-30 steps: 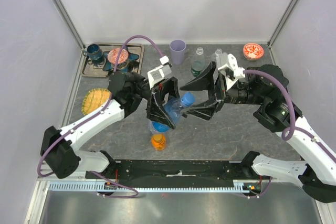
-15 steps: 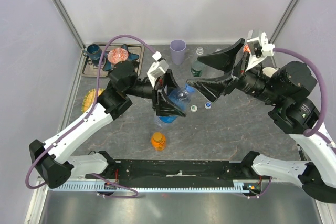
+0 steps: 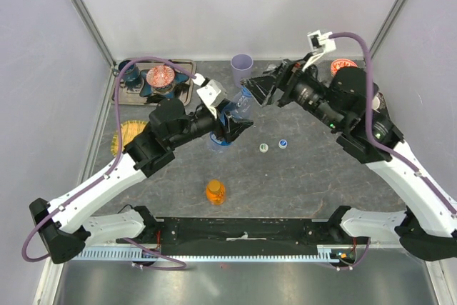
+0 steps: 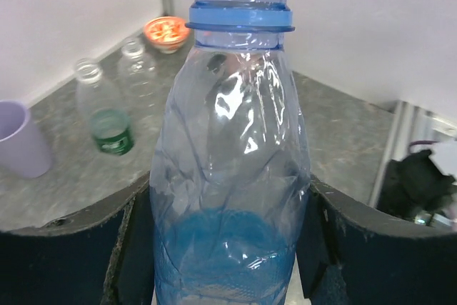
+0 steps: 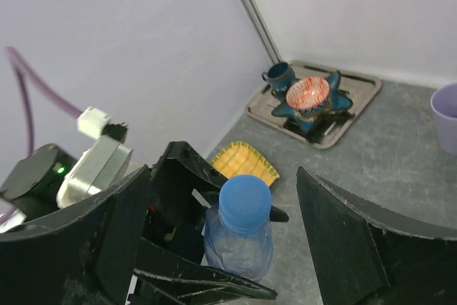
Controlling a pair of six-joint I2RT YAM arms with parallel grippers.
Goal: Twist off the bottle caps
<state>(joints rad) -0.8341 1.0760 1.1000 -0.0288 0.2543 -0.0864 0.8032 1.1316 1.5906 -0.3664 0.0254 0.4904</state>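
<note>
Blue cap (image 5: 245,203) is on the blue-label bottle (image 4: 232,169), seated on the neck ring, not yet unscrewed. Bottle is up off to the centre-left of the table (image 3: 314,176), between the two arms; can't tell if its base touches the surface. Left tool (image 3: 230,121) is clamped on the bottle body, one finger on each side at about mid-height, neck and cap sticking out free past the fingers. Right tool (image 3: 255,91) is spread wide and holds nothing; in the right wrist view the cap sits between its two fingers and a bit ahead of them, touching neither. Key relation: the bottle's long axis runs from the left tool up toward the right tool, cap end first, so the right arm is the one lined up on the cap. My read: next is advance along that axis, close on the cap, twist while the left side holds the body. Risk is that the thin crumpled body turns in the left grip. Elsewhere: white-green cap (image 3: 263,147) and loose blue cap (image 3: 283,143) lie just beside each other on the table; green-label bottle (image 4: 102,112) and plain clear bottle (image 4: 136,62) stand open-necked at the back near the purple cup (image 3: 241,69). Orange bottle (image 3: 216,191) stands near the front and looks capped.
</note>
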